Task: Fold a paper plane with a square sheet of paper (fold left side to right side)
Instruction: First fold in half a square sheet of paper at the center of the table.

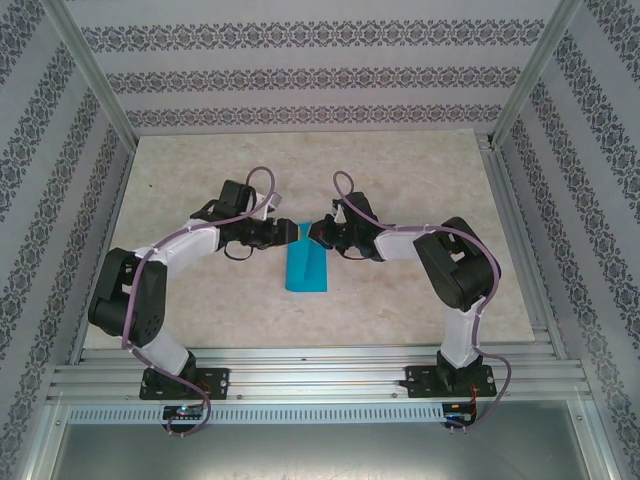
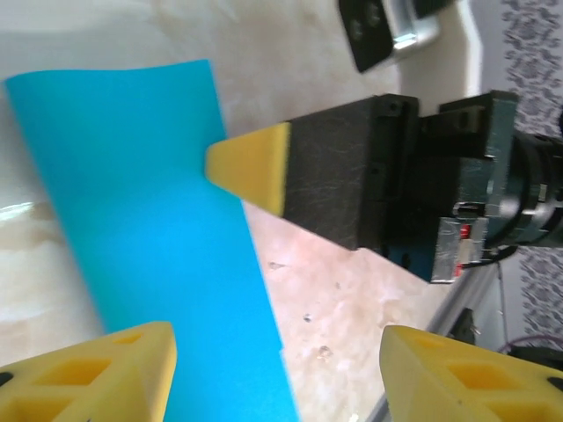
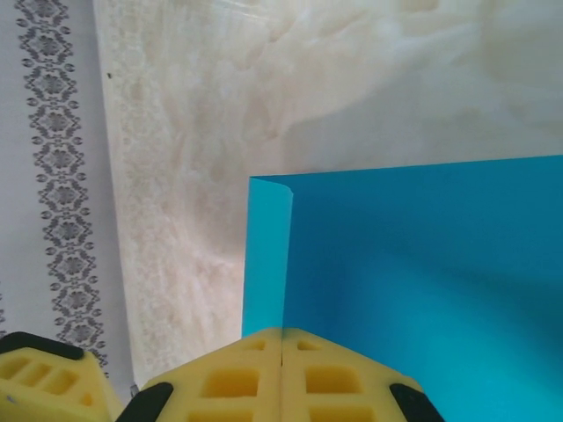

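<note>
While tight on paper (image 3: 422, 281), right hand (image 3: 281, 338)

Square sheet of thin cyan-blue paper (image 1: 306, 266): plain, unmarked, one bright even tone, a shade dimmer where shadow falls. Flat cream stone-look table top (image 1: 420, 170) all round the sheet: pale beige marbling, faint brownish veins. Papered white wall panels (image 1: 300, 60) beyond the sheet: grey stripes, dark floral bands. Left gripper (image 2: 277, 378) and right gripper (image 3: 281, 369): yellow finger pads, black bodies. Left arm (image 1: 130, 295) and right arm (image 1: 460, 265) flanking the sheet: black joints, white links, lilac cables (image 1: 262, 175). Metal frame rails (image 1: 320, 375): silver-grey
</note>
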Tool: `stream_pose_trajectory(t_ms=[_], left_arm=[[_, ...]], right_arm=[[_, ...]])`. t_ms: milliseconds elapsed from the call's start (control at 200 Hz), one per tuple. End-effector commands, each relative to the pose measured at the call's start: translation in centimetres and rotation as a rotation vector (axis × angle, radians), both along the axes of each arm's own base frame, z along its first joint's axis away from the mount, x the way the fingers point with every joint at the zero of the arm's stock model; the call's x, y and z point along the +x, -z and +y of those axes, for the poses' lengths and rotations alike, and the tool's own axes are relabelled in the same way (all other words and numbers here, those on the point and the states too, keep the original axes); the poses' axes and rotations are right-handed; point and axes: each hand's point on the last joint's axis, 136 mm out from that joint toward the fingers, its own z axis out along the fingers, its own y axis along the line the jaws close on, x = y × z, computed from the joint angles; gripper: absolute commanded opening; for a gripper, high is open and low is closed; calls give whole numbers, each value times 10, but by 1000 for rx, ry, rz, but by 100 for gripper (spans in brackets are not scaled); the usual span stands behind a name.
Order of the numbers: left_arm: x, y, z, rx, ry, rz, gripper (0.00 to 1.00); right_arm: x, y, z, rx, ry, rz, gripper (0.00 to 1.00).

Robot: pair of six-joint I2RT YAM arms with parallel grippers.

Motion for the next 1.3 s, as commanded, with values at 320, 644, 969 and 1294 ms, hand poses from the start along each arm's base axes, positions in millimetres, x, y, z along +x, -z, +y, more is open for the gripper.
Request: stream_pose_trajectory(t_ms=[320,644,969,1294], left_arm=[[-7,66,11,188,-103,188,64],[-13,82,1,277,-95,223,64],[-18,95,-5,348,-91,244,64],[-17,100,-11,373,-73,248,64]], right_arm=[[11,8,-19,-124,-5,-39,3],[12,15,-27,-156,5,-28,6],[14,11,-35,-173,12,-37,21],[7,-3,-75,-282,61,-68,37]])
